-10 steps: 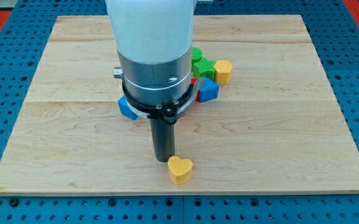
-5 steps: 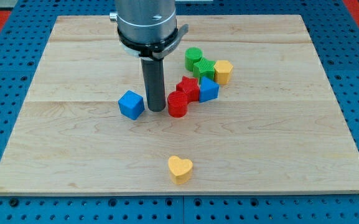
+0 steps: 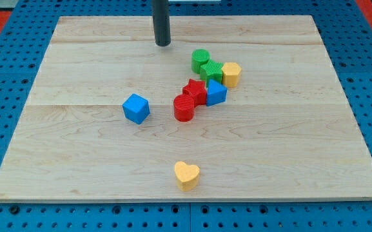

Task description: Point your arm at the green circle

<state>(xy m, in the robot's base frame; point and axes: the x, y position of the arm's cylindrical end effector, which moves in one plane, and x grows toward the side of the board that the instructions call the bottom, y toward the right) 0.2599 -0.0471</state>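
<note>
Eight small blocks are counted on the pale wooden table (image 3: 76, 58): two green, two red, two blue, two yellow. The green circle, a round green cylinder block (image 3: 200, 59), is taken as the landmark; it sits toward the view's top, right of centre.

My tip (image 3: 163, 44), the lower end of the straight dark rod, is seen up and to the view's left of the green circle, near it but apart. No fingers are carried on this arm, so nothing is gripped.

A second green block of uneven outline (image 3: 211, 70) is pressed against the green circle's lower right, and a yellow rounded block (image 3: 231, 74) touches that one further right. Below the green circle a red star-like block (image 3: 195, 90) is packed beside a blue angular block (image 3: 216, 93), with a red cylinder (image 3: 184, 108) just below-left of them. A blue cube (image 3: 136, 107) stands alone, well down-left of the green circle. A yellow heart (image 3: 186, 174) lies far beneath it, near the table's bottom edge.
</note>
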